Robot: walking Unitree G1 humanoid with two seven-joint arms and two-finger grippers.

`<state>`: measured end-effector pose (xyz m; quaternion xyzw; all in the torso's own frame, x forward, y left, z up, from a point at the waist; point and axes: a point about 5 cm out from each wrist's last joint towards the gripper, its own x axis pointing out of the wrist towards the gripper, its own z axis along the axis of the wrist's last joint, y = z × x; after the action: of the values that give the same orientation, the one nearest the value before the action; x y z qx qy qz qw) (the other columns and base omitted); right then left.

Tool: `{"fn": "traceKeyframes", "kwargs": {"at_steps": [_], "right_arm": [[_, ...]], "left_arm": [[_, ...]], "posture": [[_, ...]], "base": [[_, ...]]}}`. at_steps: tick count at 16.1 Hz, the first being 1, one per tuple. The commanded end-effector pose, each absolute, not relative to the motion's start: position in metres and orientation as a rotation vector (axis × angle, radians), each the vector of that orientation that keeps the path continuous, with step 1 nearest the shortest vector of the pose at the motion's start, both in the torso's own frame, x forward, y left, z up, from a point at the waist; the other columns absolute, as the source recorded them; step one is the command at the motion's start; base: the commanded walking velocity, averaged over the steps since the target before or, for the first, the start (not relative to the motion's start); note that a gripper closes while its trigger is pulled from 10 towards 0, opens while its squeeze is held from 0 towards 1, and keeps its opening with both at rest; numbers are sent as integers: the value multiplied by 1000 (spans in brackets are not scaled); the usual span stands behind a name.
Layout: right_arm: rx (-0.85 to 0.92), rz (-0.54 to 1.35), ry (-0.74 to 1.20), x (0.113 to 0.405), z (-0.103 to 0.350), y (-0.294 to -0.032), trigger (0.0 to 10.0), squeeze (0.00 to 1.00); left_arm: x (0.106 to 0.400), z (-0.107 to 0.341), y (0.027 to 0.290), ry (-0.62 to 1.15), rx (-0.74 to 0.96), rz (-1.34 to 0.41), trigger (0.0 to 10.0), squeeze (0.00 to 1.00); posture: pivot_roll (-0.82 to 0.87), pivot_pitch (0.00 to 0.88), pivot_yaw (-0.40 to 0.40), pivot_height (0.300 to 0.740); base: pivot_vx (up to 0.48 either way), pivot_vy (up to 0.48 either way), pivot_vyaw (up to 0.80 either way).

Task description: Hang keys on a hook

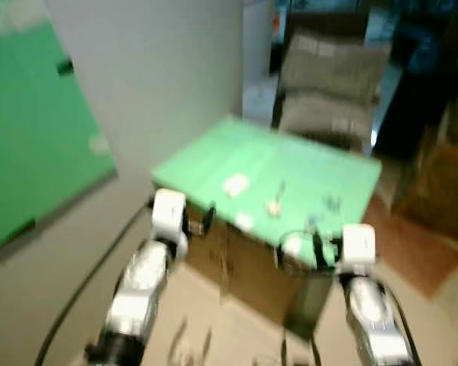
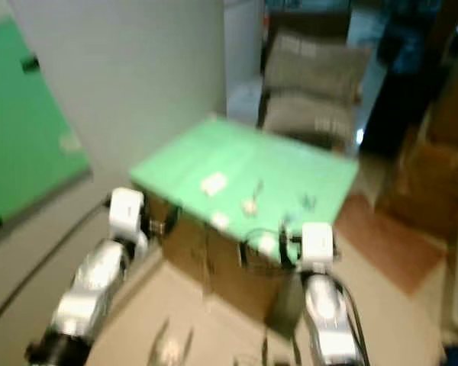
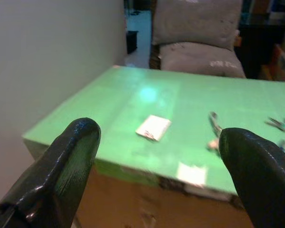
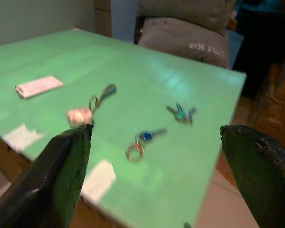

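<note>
A flat green tabletop (image 4: 47, 52) lies on a brown cardboard box (image 1: 244, 267). Behind it, grey cushions (image 4: 185, 38) read "LITTLE BEAR". Both the left gripper (image 3: 156, 156) and right gripper (image 4: 154, 156) hover spread wide, empty. Three key sets (image 4: 142, 140) lie on the green surface beside white labels (image 4: 38, 86).

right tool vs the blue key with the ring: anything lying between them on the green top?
Nothing. In the right wrist view the open right tool looks straight at the blue key; only bare green tabletop lies between.
</note>
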<state>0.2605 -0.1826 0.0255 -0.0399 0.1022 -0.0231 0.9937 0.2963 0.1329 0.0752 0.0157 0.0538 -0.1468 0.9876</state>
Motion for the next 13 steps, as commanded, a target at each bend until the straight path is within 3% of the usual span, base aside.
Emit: {"fn": "traceKeyframes", "kwargs": {"at_steps": [1,9,13], "right_arm": [[-69,-25,180,264,30,-173,10000,0],[-71,-30,183,262,28,-173,10000,0],[-67,-36,188,263,28,-172,10000,0]], "left_arm": [[298,78,141,104,42,-274,10000,0],[297,76,141,111,37,-279,10000,0],[302,72,147,148,62,-217,10000,0]], "posture": [[-46,0,51,740],[-50,0,57,740],[-56,0,61,740]], "base": [[480,0,0],[480,0,0],[0,0,0]]}}
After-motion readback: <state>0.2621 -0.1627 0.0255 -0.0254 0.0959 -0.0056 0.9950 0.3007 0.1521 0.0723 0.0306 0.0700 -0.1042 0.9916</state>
